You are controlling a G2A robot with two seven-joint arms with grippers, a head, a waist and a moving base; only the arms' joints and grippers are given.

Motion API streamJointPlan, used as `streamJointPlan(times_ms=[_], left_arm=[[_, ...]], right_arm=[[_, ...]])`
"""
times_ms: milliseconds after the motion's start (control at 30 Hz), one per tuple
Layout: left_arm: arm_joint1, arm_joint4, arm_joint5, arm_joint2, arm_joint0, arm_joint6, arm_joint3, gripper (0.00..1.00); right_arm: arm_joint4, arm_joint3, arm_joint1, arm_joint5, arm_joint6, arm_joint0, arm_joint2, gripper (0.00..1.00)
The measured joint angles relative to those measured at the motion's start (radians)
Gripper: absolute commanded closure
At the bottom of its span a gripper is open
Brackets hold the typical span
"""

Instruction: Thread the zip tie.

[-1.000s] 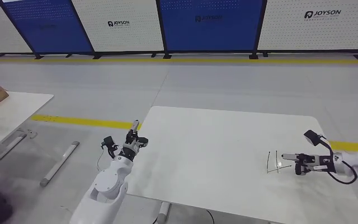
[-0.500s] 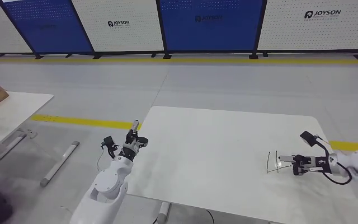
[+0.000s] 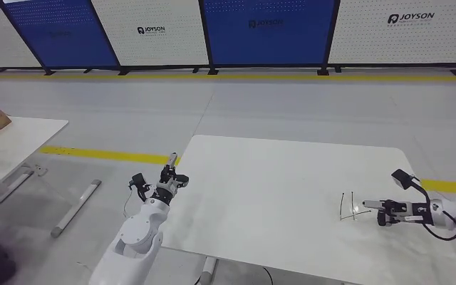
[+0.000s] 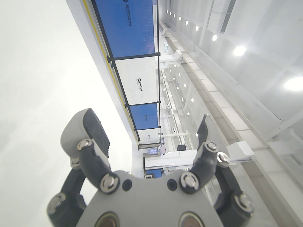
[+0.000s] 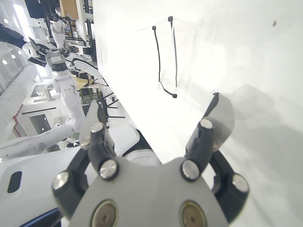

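The main risk is a missed or messy pick. The black zip ties [image 5: 157, 55] lie flat and thin on the tabletop [image 3: 285, 192], close together near its right edge and toward its front edge. One appears to lie across the tail ends of the other two. Fingers closing on such a flat strap may slide over it, or pinch two at once where they meet. A sideways nudge could also push the group toward the right edge. Even with a clean pick, threading means steering a tail into a small head, and a strap held far from its tip will probably bend away from the slot.

The right gripper [image 5: 155, 100] is well above the tabletop, just short of the zip ties. Its fingers are spread wide, hold nothing and touch none of them. The left gripper [image 4: 146, 114] is at the tabletop's left edge, well apart from the zip ties, with its fingers also spread wide and empty.
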Motion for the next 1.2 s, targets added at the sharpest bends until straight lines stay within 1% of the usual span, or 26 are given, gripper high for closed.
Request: streamJointPlan(times_ms=[100, 133, 167, 200, 233, 367, 400, 533, 600, 933, 1100, 1167, 1200], left_arm=[[0.0, 0.0, 0.0, 0.0, 0.0, 0.0, 0.0, 0.0], [0.0, 0.0, 0.0, 0.0, 0.0, 0.0, 0.0, 0.0], [0.0, 0.0, 0.0, 0.0, 0.0, 0.0, 0.0, 0.0], [0.0, 0.0, 0.0, 0.0, 0.0, 0.0, 0.0, 0.0], [0.0, 0.0, 0.0, 0.0, 0.0, 0.0, 0.0, 0.0], [0.0, 0.0, 0.0, 0.0, 0.0, 0.0, 0.0, 0.0], [0.0, 0.0, 0.0, 0.0, 0.0, 0.0, 0.0, 0.0], [0.0, 0.0, 0.0, 0.0, 0.0, 0.0, 0.0, 0.0], [0.0, 0.0, 0.0, 0.0, 0.0, 0.0, 0.0, 0.0], [0.0, 0.0, 0.0, 0.0, 0.0, 0.0, 0.0, 0.0], [0.0, 0.0, 0.0, 0.0, 0.0, 0.0, 0.0, 0.0], [0.0, 0.0, 0.0, 0.0, 0.0, 0.0, 0.0, 0.0], [0.0, 0.0, 0.0, 0.0, 0.0, 0.0, 0.0, 0.0]], right_arm=[[-0.002, 0.014, -0.006, 0.001, 0.014, 0.005, -0.003, 0.43], [-0.004, 0.018, -0.009, 0.001, 0.019, 0.008, -0.005, 0.45], [-0.008, 0.025, -0.013, 0.003, 0.022, 0.012, -0.009, 0.49], [-0.01, 0.031, -0.016, 0.007, 0.022, 0.015, -0.012, 0.47], [-0.011, 0.038, -0.02, 0.01, 0.022, 0.019, -0.015, 0.42], [-0.006, 0.081, -0.037, 0.022, 0.03, 0.035, -0.026, 0.47], [-0.006, 0.091, -0.041, 0.022, 0.032, 0.039, -0.029, 0.5], [-0.005, 0.128, -0.055, 0.021, 0.033, 0.055, -0.041, 0.54], [-0.002, 0.146, -0.062, 0.019, 0.033, 0.063, -0.046, 0.58], [0.008, 0.212, -0.092, 0.027, 0.033, 0.094, -0.078, 0.58], [0.015, 0.247, -0.106, 0.031, 0.033, 0.11, -0.094, 0.62], [0.018, 0.26, -0.11, 0.026, 0.033, 0.116, -0.099, 0.67], [0.02, 0.264, -0.112, 0.024, 0.033, 0.118, -0.101, 0.67]])
